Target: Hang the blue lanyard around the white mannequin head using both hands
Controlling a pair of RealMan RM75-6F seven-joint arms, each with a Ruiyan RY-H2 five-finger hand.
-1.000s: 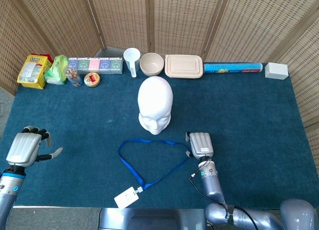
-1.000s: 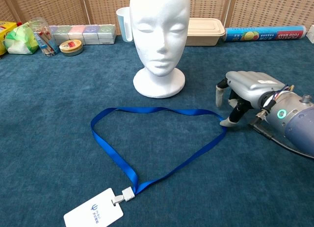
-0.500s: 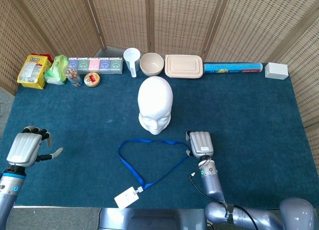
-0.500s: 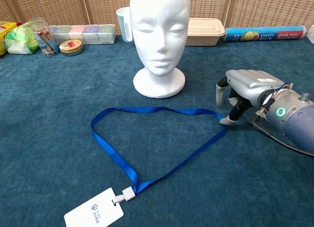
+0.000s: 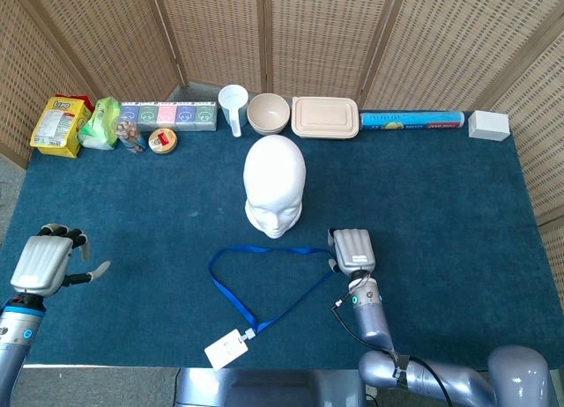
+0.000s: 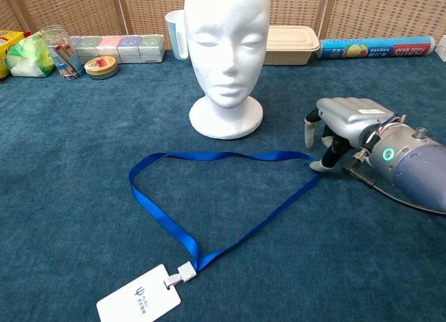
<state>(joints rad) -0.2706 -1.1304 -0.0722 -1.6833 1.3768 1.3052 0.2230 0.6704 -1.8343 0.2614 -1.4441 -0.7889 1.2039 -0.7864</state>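
The white mannequin head (image 5: pixel 275 182) stands upright mid-table, face toward me, also large in the chest view (image 6: pixel 226 50). In front of it the blue lanyard (image 5: pixel 273 249) lies on the blue cloth as an open loop (image 6: pixel 223 155), with its white badge (image 6: pixel 138 302) at the near end. My right hand (image 5: pixel 352 251) is at the loop's right corner, palm down, and its thumb and a finger (image 6: pixel 318 163) pinch the strap there. My left hand (image 5: pixel 40 264) hovers at the table's far left with fingers apart, holding nothing, well away from the lanyard.
Along the back edge stand snack bags (image 5: pixel 60 125), a row of small boxes (image 5: pixel 167 114), a tin (image 5: pixel 162 141), a white cup (image 5: pixel 233 103), a bowl (image 5: pixel 268 113), a beige lunch box (image 5: pixel 325 116), a food-wrap box (image 5: pixel 411 120) and a white block (image 5: pixel 488 125). A wicker screen (image 5: pixel 326 37) closes the back.
My right hand has shifted a little with the loop's right corner; the strap pulled tighter and the badge slid slightly toward the hand. The left hand has not moved.
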